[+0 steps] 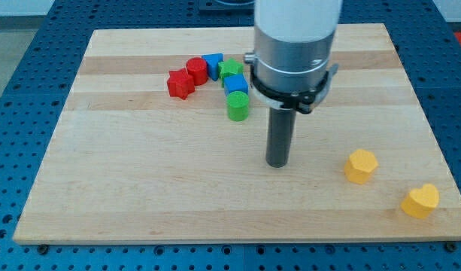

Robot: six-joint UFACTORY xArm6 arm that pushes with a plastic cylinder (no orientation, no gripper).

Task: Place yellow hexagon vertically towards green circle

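Note:
The yellow hexagon (pixel 361 165) lies on the wooden board toward the view's lower right. The green circle (pixel 238 106) stands upright near the board's upper middle, at the lower end of a cluster of blocks. My tip (pixel 278 163) rests on the board between them, to the left of the yellow hexagon and below and to the right of the green circle. It touches neither block.
A yellow heart (pixel 420 200) lies near the board's lower right corner. The cluster holds a red star-like block (pixel 180 83), a red cylinder (pixel 197 70), a blue block (pixel 213 63), a green block (pixel 231 71) and a blue cube (pixel 235 84).

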